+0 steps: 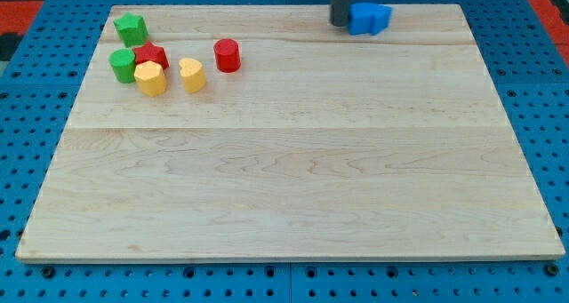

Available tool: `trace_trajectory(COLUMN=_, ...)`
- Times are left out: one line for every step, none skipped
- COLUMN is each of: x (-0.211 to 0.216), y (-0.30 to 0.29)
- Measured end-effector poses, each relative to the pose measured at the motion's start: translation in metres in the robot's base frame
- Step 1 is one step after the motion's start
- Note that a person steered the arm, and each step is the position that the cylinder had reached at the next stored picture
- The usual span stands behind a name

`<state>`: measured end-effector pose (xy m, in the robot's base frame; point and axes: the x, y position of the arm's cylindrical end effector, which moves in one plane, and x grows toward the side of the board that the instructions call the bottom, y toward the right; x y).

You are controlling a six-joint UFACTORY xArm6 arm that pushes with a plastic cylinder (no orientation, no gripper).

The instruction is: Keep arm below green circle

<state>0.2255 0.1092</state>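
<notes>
The green circle [122,64] stands at the view's upper left on the wooden board [293,179], touching a red block [153,55] on its right. My tip [340,23] is at the view's top, right of centre, touching the left side of a blue block [369,19]. The tip is far to the right of the green circle and a little higher in the view.
A green star-like block [131,27] lies above the green circle. A yellow block [150,77] and a second yellow block [192,74] sit just right of and below it. A red cylinder [228,54] stands further right.
</notes>
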Motion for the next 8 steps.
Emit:
trace_trajectory(x=0.0, y=0.036)
trace_trajectory(x=0.007, y=0.0)
trace_trajectory(x=0.051, y=-0.002)
trace_trajectory(x=0.089, y=-0.001)
trace_trajectory(x=0.114, y=-0.001)
trace_trajectory(x=0.128, y=-0.001)
trace_trajectory(x=0.128, y=-0.002)
trace_trajectory(x=0.128, y=0.005)
